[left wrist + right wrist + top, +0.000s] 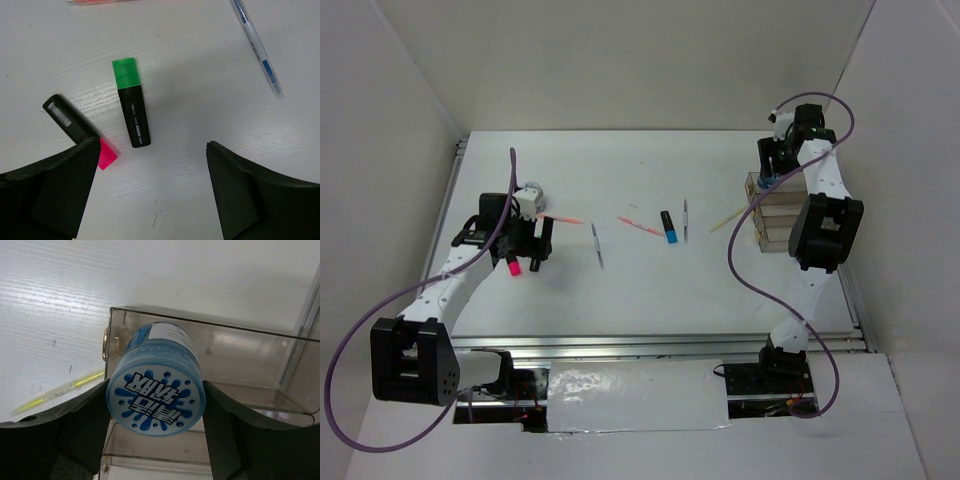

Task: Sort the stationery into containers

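My left gripper (527, 250) (152, 165) is open and empty, low over the table. Between and just ahead of its fingers lie a green-capped highlighter (132, 102) and a pink-capped highlighter (80, 131) (511, 266), whose cap sits beside the left finger. My right gripper (775, 165) (156, 405) is shut on a round blue-white jar (156, 385) and holds it over the far end of the clear organiser tray (772, 218) (245, 352). A blue-capped highlighter (668, 227), two silver pens (597, 244) (686, 220) and orange sticks (640, 225) lie mid-table.
A tape roll (528, 195) sits by the left wrist. A yellow stick (728, 220) (60, 390) lies just left of the tray. One silver pen (257, 47) lies to the left gripper's upper right. White walls enclose the table.
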Controlling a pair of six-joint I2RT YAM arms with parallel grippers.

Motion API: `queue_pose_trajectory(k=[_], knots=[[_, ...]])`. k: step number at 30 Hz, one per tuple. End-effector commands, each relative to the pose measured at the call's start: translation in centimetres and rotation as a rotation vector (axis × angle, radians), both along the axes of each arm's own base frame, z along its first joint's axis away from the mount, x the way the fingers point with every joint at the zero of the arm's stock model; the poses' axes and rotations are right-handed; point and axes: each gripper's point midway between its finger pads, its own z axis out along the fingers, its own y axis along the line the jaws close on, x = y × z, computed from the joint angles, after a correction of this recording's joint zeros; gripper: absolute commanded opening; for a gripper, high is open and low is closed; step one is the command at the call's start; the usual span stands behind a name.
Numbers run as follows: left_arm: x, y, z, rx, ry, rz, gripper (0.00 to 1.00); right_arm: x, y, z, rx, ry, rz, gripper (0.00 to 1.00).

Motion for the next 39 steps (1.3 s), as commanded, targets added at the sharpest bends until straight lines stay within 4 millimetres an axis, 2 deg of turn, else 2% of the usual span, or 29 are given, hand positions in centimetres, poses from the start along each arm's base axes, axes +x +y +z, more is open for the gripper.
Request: queue_pose_trajectory(k=[1, 4, 8, 14, 15, 19, 25, 28, 30, 33, 34, 35, 36, 37, 38, 39], knots=[[1.4, -0.3, 1.5, -0.023, -0.051, 0.005, 0.99, 1.0, -0.2, 2.9, -0.028, -0.065, 0.011, 0.36], [1.4, -0.4, 1.5, -0.023, -0.051, 0.003, 0.99, 1.1, -0.4, 2.2, -0.03, -0.054, 0.006, 0.38], [1.3, -0.5, 1.4, -0.029, -0.047, -0.005, 0.99, 1.5, -0.6, 1.3, -0.031, -0.045, -0.002, 0.46], [1.2, -0.6, 1.3, -0.035, -0.044, -0.01, 0.99, 2.3, -0.4, 0.3, -0.018, -0.035, -0.003, 0.5], [1.3, -0.5, 1.3, -0.034, -0.044, -0.01, 0.99, 2.3, -0.4, 0.2, -0.018, -0.034, -0.003, 0.52], [1.3, -0.5, 1.1, -0.035, -0.04, -0.01, 0.99, 2.5, -0.4, -0.5, -0.011, -0.027, -0.003, 0.73], [1.3, -0.7, 1.4, -0.053, -0.044, -0.026, 0.99, 2.7, -0.3, -0.4, -0.007, -0.023, -0.011, 0.87], [1.8, -0.5, 2.7, -0.076, -0.077, -0.009, 0.99, 2.5, -0.1, 1.0, 0.011, -0.041, -0.02, 0.94], [2.6, 0.0, 4.4, -0.079, -0.13, 0.019, 0.99, 2.2, 0.4, 2.9, 0.026, -0.068, -0.019, 0.95], [4.2, 1.8, 6.9, -0.044, -0.21, 0.121, 0.99, 1.4, 1.2, 6.0, 0.047, -0.112, -0.014, 0.95], [5.4, 2.5, 8.5, -0.023, -0.264, 0.151, 0.99, 1.1, 1.5, 6.9, 0.054, -0.126, -0.013, 0.95], [6.0, 4.0, 9.2, 0.001, -0.282, 0.195, 0.99, 0.4, 2.0, 8.3, 0.068, -0.145, -0.007, 0.95], [6.8, 5.4, 8.6, 0.033, -0.261, 0.236, 0.99, 0.0, 2.5, 8.8, 0.085, -0.152, -0.006, 0.95], [7.4, 5.9, 8.6, 0.042, -0.251, 0.243, 0.99, -0.5, 2.8, 9.3, 0.096, -0.159, -0.004, 0.95], [8.6, 6.4, 10.3, 0.039, -0.28, 0.255, 0.99, -1.5, 3.3, 9.9, 0.107, -0.16, -0.003, 0.96], [9.5, 7.2, 8.7, 0.046, -0.234, 0.271, 0.99, -2.1, 3.9, 9.9, 0.13, -0.157, 0.003, 0.96]])
